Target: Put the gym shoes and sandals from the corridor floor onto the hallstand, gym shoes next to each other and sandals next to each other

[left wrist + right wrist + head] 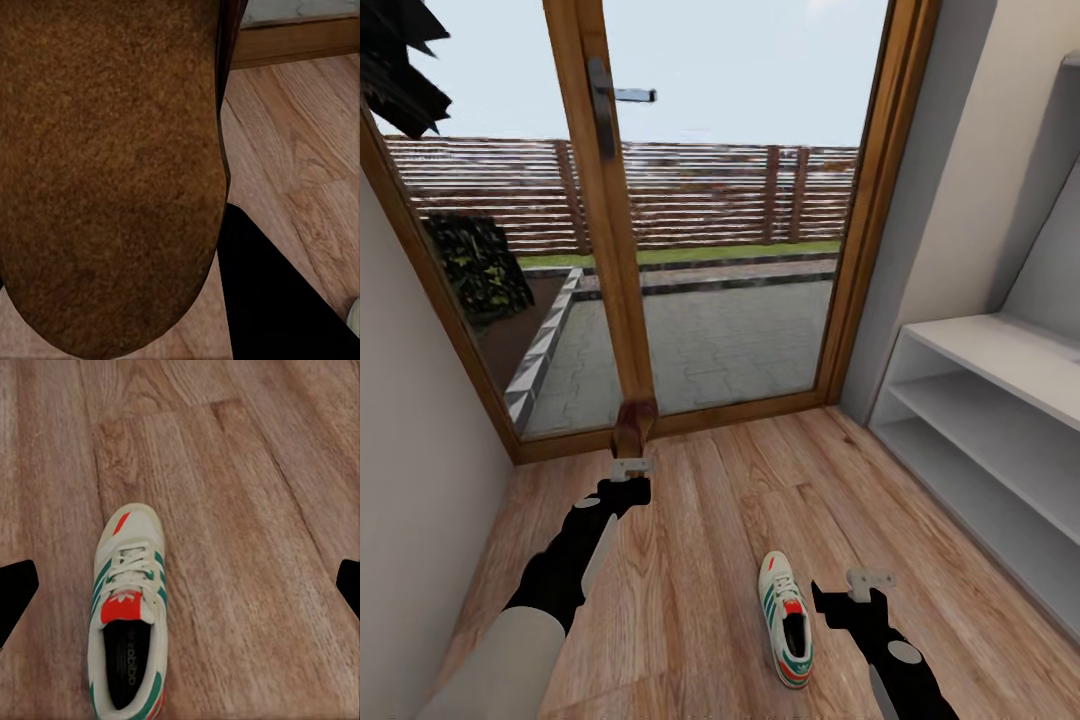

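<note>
Sandal point(632, 428) hung from the left gripper point(630, 466), which was clamped on it and held it upright above the corridor floor point(710, 520), close to the wooden frame of the glass door point(610, 250). In the left wrist view the sandal's point(112, 172) grainy brown surface sat right against the camera, with a dark finger point(277, 300) beside it and floor planks beyond. One gym shoe point(786, 620) lay on the floor just beside the right gripper point(870, 580), its toe pointing toward the door. From the right wrist view the gym shoe point(127, 615) sat below the spread black fingertips point(15, 592), which stood wide apart at either edge and touched nothing, so that gripper was released. The hallstand point(1000, 440) stood along the right wall, its light-grey top and two open shelf rows showing, well apart from the shoe
</note>
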Motion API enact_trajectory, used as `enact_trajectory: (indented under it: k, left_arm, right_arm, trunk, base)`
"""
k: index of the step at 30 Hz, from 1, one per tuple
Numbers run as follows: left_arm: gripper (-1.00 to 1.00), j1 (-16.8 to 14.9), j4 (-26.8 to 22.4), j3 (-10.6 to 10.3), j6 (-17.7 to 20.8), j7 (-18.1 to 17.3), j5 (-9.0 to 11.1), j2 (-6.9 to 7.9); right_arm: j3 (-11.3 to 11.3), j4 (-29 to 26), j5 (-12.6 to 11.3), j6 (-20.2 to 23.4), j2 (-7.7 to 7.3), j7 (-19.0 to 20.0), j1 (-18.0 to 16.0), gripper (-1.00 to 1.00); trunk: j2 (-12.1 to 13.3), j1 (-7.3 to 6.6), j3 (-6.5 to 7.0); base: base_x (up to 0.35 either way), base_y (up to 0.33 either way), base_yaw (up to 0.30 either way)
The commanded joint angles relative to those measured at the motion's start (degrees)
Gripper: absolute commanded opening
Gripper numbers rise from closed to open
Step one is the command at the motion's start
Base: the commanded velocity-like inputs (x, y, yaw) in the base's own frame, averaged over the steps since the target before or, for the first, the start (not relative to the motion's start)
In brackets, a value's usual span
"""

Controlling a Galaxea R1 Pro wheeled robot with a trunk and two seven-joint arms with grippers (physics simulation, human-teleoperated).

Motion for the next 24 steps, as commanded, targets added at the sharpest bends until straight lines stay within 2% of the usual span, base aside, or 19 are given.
enact_trajectory:
  k: [1, 15, 24]
  left_arm:
    - [-1.00, 0.0, -0.1, 0.0, 0.4, 0.0, -0.1, -0.02]
    - [-1.00, 0.0, -0.1, 0.0, 0.4, 0.0, -0.1, -0.01]
    - [-1.00, 0.0, -0.1, 0.0, 0.4, 0.0, -0.1, -0.04]
  right_arm:
    - [0.0, -0.1, 0.0, 0.3, 0.00, 0.0, 0.0, 1.00]
    - [0.0, -0.1, 0.1, 0.3, 0.00, 0.0, 0.0, 1.00]
    - [0.0, -0.1, 0.1, 0.3, 0.00, -0.1, 0.0, 1.00]
  trunk:
    - [0.0, 0.01, -0.35]
    - [-0.2, 0.37, -4.71]
    - [-0.3, 0.60, -7.50]
  base:
    - [0.000, 0.000, 0.000]
    - [0.000, 0.000, 0.003]
    - [0.000, 0.000, 0.131]
